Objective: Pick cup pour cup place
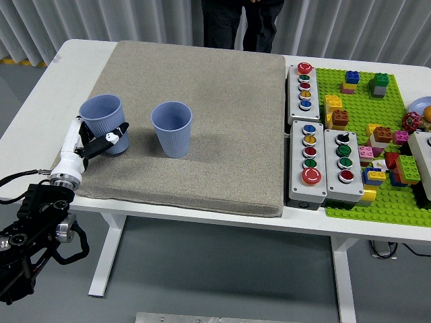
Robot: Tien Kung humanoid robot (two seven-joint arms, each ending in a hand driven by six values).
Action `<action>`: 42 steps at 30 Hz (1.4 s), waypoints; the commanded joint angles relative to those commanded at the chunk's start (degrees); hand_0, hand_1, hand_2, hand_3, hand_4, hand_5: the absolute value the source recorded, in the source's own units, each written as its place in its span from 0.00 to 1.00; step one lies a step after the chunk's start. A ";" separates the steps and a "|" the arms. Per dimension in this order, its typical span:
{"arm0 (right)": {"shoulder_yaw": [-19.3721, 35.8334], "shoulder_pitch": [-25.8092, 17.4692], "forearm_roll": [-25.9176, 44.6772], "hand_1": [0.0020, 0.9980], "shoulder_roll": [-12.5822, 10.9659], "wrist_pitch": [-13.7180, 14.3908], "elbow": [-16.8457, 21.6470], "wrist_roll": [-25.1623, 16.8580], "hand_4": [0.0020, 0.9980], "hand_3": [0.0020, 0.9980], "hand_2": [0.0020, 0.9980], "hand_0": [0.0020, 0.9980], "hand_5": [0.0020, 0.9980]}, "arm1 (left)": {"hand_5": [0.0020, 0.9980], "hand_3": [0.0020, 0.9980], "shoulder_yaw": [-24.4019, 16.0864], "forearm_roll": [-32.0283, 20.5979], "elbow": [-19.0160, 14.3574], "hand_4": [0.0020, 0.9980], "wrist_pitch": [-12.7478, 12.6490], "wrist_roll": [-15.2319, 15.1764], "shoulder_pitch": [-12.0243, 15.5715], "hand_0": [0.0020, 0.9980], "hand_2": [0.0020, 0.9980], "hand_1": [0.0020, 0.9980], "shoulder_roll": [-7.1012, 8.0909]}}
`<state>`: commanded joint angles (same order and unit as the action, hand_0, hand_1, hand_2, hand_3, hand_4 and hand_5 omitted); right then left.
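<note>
The left hand [86, 140] covers part of the left cup's side, but the cup's bottom end shows below the finger. The left arm [30, 235] runs out past the picture's left edge. At the top, the person [241, 23] is cut off above the legs. At the right edge, a pale plate [420, 106] and a white box [424, 151] are only partly in view.
</note>
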<state>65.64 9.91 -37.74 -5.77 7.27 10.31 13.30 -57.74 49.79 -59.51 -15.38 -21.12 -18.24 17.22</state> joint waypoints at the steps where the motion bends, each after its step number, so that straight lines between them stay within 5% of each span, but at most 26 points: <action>1: 0.00 -0.03 -0.03 0.69 0.01 -0.01 0.00 0.01 0.32 0.70 0.74 0.72 0.30 | 0.36 0.80 -0.07 0.01 -0.01 0.96 0.06 0.02 0.07 0.69 0.75 0.68 0.01; 24: -0.17 0.07 0.27 0.69 0.02 0.00 0.00 -0.02 0.31 0.70 0.74 0.72 0.30 | 0.36 0.77 -2.02 3.48 -1.32 0.96 0.34 0.63 1.82 0.69 0.75 0.69 -0.09; 42: -0.10 0.21 0.37 0.69 -0.07 0.00 0.00 -0.07 0.31 0.70 0.74 0.72 0.30 | 0.36 0.78 -5.50 8.44 -5.09 0.95 1.78 1.98 6.31 0.71 0.81 0.73 0.76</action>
<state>65.55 10.12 -37.37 -5.84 7.26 10.31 13.23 -63.24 58.24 -64.60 -13.60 -19.14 -11.93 17.98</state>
